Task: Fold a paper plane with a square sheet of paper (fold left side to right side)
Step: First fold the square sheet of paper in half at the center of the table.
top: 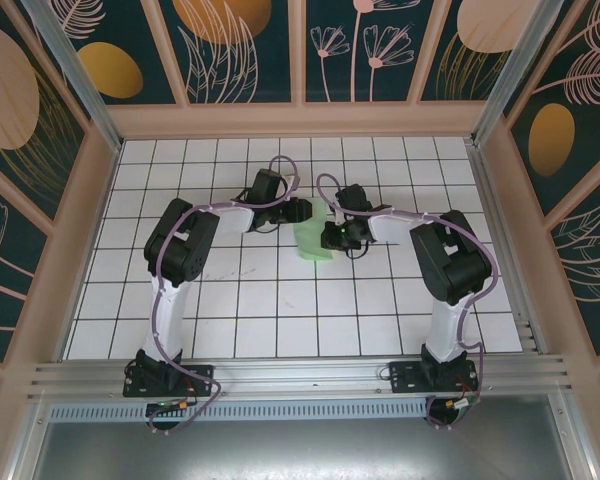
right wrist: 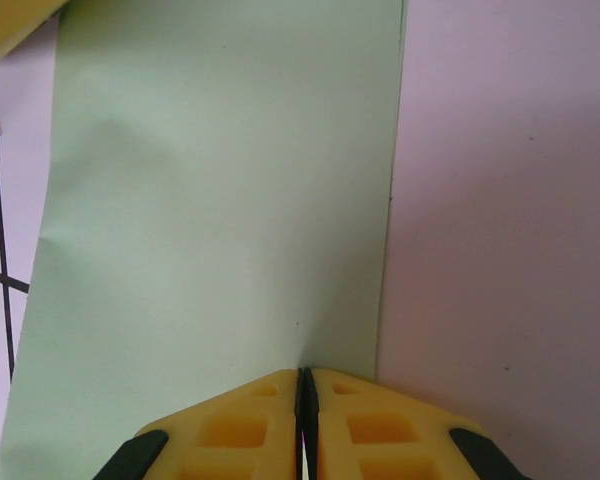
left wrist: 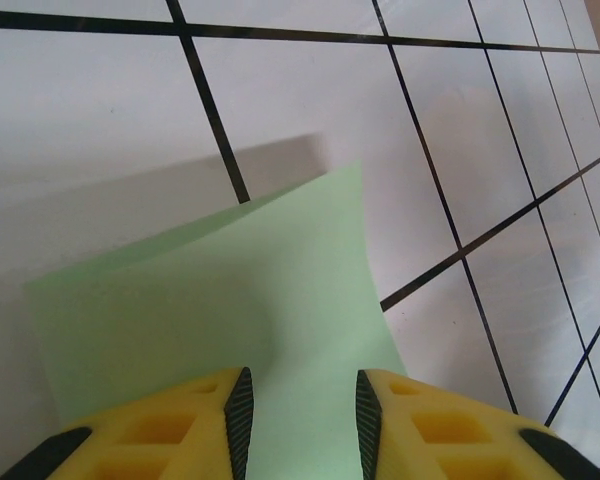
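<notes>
The square sheet of paper (top: 314, 240) is pale mint green and lies between the two arms at the middle of the tiled floor. In the left wrist view the paper (left wrist: 230, 300) bows up off the tiles and casts a shadow behind it. My left gripper (left wrist: 302, 425) is open, its yellow fingers (left wrist: 238, 420) apart over the sheet. My left gripper (top: 305, 211) sits at the paper's far left edge. My right gripper (right wrist: 305, 385) is shut, its closed tips touching the paper (right wrist: 210, 200) near its right edge. In the top view the right gripper (top: 332, 237) is over the sheet's right side.
White floor tiles (top: 280, 300) with black grid lines stretch around the paper. Wooden walls (top: 300, 120) with dark floral panels close in the back and sides. A metal rail (top: 300, 375) carries both arm bases along the near edge.
</notes>
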Action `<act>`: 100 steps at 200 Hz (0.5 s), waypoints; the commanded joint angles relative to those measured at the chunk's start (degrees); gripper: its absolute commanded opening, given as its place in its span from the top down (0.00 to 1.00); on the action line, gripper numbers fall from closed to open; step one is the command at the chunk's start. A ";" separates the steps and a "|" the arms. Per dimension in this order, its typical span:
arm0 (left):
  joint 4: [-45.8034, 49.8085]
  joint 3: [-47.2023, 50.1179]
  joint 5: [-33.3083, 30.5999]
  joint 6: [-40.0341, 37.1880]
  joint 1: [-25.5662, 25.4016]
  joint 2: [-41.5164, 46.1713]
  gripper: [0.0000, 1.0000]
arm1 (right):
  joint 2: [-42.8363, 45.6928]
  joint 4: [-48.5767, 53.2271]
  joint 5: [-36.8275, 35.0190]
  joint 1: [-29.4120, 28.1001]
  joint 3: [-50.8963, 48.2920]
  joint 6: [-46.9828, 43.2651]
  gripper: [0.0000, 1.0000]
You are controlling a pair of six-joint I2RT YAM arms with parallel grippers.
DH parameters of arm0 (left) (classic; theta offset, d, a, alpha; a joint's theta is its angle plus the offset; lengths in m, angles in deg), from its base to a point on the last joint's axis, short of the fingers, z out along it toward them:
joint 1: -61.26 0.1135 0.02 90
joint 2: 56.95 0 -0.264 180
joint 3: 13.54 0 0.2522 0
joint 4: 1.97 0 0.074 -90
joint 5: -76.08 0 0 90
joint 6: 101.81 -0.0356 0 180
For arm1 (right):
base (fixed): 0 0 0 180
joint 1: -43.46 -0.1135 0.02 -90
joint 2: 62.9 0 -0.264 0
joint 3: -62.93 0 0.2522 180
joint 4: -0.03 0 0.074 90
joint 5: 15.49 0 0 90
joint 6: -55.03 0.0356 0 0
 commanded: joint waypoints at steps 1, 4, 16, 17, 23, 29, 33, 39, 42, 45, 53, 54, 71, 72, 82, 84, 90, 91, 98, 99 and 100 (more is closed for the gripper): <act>0.83 -0.40 -2.32 -1.26 1.29 -1.41 0.63 | -4.13 9.67 -4.92 -0.62 -2.08 -1.59 0.86; 0.77 -0.42 -2.33 -1.20 1.30 -1.36 0.63 | -4.13 9.74 -4.91 -0.62 -2.06 -1.66 0.86; 0.59 -0.62 -2.37 -1.19 1.84 -1.45 0.63 | -4.16 9.85 -4.99 -0.63 -2.24 -1.67 0.86; 0.59 -0.66 -2.37 -1.19 1.92 -1.43 0.62 | -4.14 9.85 -4.95 -0.63 -2.28 -1.68 0.86; 0.68 -0.85 -2.46 -1.18 2.06 -1.49 0.62 | -4.25 9.94 -4.98 -0.62 -2.26 -1.76 0.86; 0.59 -1.04 -2.57 -1.11 2.33 -1.50 0.62 | -4.22 10.03 -4.99 -0.68 -2.38 -1.81 0.86; 0.61 -1.28 -2.55 -1.11 2.47 -1.64 0.62 | -4.23 10.01 -4.95 -0.66 -2.38 -1.84 0.86; 0.74 -1.68 -2.66 -1.05 2.68 -1.88 0.62 | -4.28 10.07 -4.99 -0.70 -2.40 -1.86 0.86; 0.82 -1.89 -2.66 -0.98 2.86 -1.99 0.61 | -4.30 10.11 -4.99 -0.71 -2.38 -1.86 0.86; 0.78 -2.17 -2.69 -0.98 2.92 -2.09 0.61 | -4.31 10.12 -4.92 -0.71 -2.46 -1.86 0.86; 1.05 -3.03 -2.66 -0.85 3.21 -2.56 0.61 | -4.31 10.12 -4.90 -0.71 -2.44 -1.94 0.86; 1.08 -3.13 -2.65 -0.85 3.22 -2.60 0.61 | -4.35 10.12 -4.90 -0.71 -2.42 -1.94 0.86; 1.69 -4.97 -2.90 -0.78 3.65 -3.62 0.61 | -4.25 10.21 -4.95 -0.71 -2.50 -1.94 0.86; 1.75 -5.12 -2.94 -0.77 3.70 -3.70 0.61 | -4.23 10.21 -4.97 -0.71 -2.54 -1.94 0.86; 2.07 -6.30 -3.00 -0.69 3.91 -4.40 0.60 | -4.25 10.21 -4.90 -0.71 -2.66 -1.95 0.86; 2.14 -6.55 -2.99 -0.67 3.97 -4.55 0.60 | -4.22 10.21 -4.90 -0.71 -2.67 -1.95 0.86; 2.46 -7.23 -3.11 -0.67 4.08 -5.05 0.60 | -4.17 10.14 -4.90 -0.71 -2.75 -1.94 0.86; 2.53 -7.34 -3.14 -0.67 4.09 -5.12 0.60 | -4.15 10.13 -4.90 -0.71 -2.71 -1.94 0.86; 2.78 -8.07 -3.41 -0.67 4.26 -5.62 0.60 | -4.14 10.12 -4.90 -0.71 -2.77 -1.94 0.86; 2.87 -8.16 -3.42 -0.67 4.27 -5.71 0.60 | -4.13 10.12 -4.90 -0.71 -2.80 -1.94 0.86; 2.87 -8.20 -3.43 -0.67 4.28 -5.84 0.60 | -4.17 10.12 -4.90 -0.71 -2.78 -1.94 0.86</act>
